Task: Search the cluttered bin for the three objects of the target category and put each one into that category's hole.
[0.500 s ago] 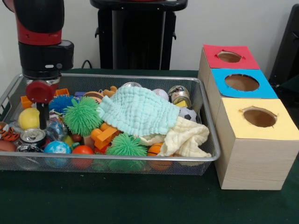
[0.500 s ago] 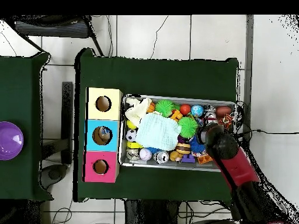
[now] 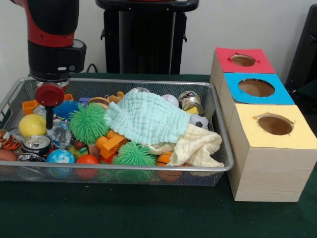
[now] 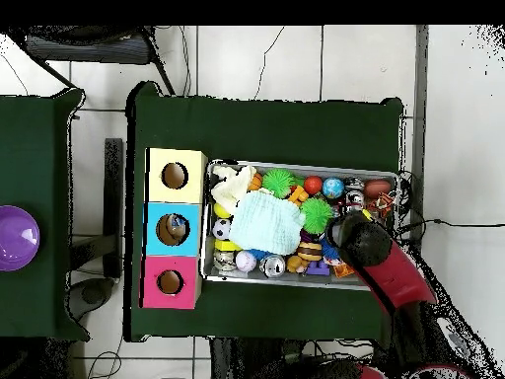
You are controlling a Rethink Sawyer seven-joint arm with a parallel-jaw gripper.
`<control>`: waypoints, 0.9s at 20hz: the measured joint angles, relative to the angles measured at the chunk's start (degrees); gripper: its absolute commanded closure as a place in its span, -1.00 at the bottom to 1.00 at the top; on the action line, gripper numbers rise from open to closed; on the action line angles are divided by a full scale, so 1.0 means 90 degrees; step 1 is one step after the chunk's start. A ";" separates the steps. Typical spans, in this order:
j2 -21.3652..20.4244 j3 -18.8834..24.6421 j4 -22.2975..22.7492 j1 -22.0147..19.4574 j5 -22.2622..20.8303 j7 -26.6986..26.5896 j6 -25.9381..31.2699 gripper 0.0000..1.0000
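Now red-and-black arm's gripper (image 3: 49, 121) hangs at frame left over silver wire-mesh bin (image 3: 148, 168), w/ yellow ball (image 3: 30, 125) just beside; fingers' state: can't tell.

A dark green table (image 3: 148, 213) carries two things directly. A wire mesh bin (image 3: 124, 171) heaped with toys and cloths sits toward nine o'clock in the front view, and just beside it at three o'clock stands a wooden box (image 3: 267, 168) with red, blue and yellow tops.
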 measured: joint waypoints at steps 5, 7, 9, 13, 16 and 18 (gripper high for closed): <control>0.0040 -0.0197 -0.0102 0.0153 -0.0055 0.0000 0.0052 1.00; 0.0059 -0.0229 -0.0103 0.0154 -0.0054 0.0000 0.0051 1.00; 0.0085 -0.0255 -0.0104 0.0154 -0.0054 0.0000 0.0051 1.00; 0.0154 -0.0261 -0.0132 0.0154 -0.0052 0.0001 0.0050 1.00; 0.0168 -0.0259 -0.0141 0.0149 -0.0052 0.0001 0.0050 1.00; 0.0169 -0.0250 -0.0141 0.0125 -0.0052 0.0001 0.0050 1.00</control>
